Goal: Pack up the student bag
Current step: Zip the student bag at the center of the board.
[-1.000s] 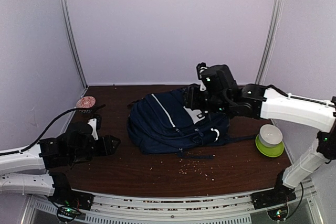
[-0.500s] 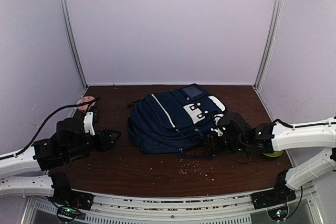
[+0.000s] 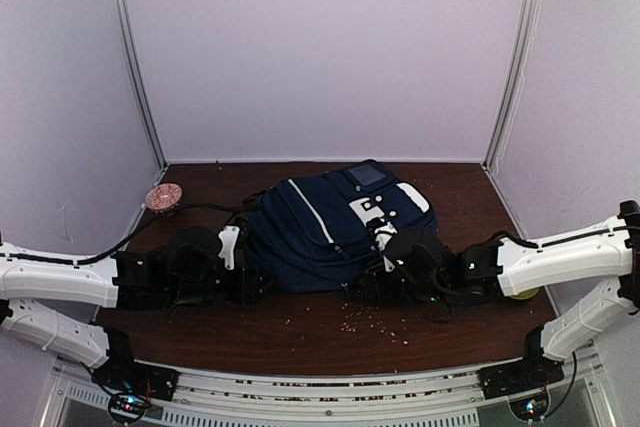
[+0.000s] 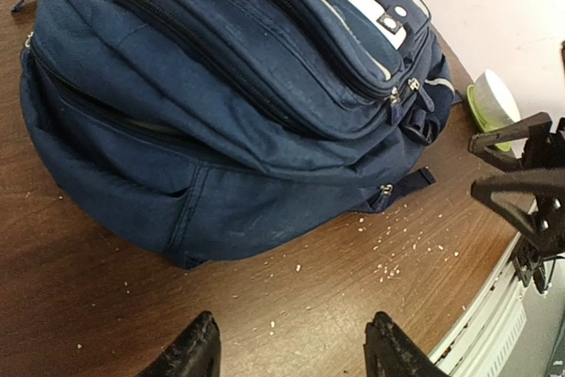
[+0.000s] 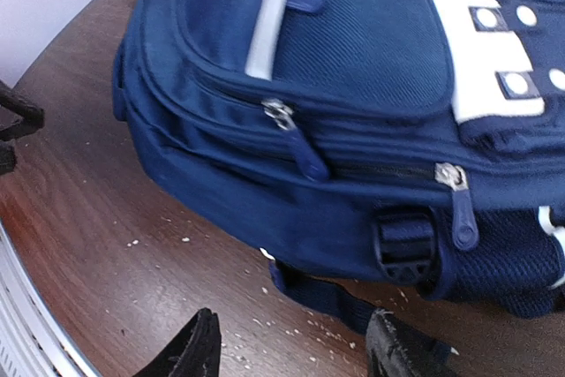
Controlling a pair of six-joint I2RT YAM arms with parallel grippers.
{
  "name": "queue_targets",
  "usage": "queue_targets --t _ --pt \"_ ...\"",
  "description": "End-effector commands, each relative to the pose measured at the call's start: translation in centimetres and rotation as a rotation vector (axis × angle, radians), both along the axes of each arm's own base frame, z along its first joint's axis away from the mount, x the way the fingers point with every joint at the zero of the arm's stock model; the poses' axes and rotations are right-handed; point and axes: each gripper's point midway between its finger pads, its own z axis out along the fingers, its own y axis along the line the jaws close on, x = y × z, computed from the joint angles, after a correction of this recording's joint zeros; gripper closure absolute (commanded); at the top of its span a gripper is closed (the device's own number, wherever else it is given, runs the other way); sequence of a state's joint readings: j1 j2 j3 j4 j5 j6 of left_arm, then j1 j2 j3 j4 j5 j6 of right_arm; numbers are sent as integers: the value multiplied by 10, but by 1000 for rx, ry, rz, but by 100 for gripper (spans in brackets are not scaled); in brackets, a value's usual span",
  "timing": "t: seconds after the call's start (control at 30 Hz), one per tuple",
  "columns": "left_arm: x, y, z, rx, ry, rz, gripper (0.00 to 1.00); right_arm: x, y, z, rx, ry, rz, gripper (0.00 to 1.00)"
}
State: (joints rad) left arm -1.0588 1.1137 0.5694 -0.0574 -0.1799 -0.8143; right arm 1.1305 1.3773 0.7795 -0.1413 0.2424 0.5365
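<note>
Far left on the overhead view, a small pink dish (image 3: 163, 196) sits at the back corner of the table (image 3: 470, 187), well apart from the action. Next along, the left claw (image 3: 250, 282) is low over the wood at the bag's left flank, and its wrist view shows the left claw (image 4: 291, 355) spread wide with nothing between the fingers, only bare table and specks.

Centre frame, there's the bag (image 3: 330, 222): navy, white stripe and white patches, lying flat in the middle of the table with its front pockets up. The zip nearest the left claw looks partly open, and a dark strap and buckle trail along the near side of the bag (image 5: 353, 130).

Pale crumbs (image 3: 375, 319) are scattered just in front of it. Then the right claw (image 3: 375, 287), down near the bag's lower right corner; from the wrist view the right claw (image 5: 296, 350) stands partly open and grips nothing, the strap lying just ahead of it. Far right, a green-and-white bowl (image 4: 490, 103) peeks out beside the bag.
</note>
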Motion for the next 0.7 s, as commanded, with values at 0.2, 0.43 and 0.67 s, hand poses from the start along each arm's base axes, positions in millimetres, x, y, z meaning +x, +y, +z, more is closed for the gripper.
queue_targets --t 0.2,0.43,0.67 --pt "1 4 13 -70 -3 59 5 17 56 24 -114 -126 157 45" --pt "-5 24 8 -62 0 93 5 21 86 5 -162 -82 213 47" --pt "-5 28 3 -41 -2 101 5 43 87 9 -189 -138 116 47"
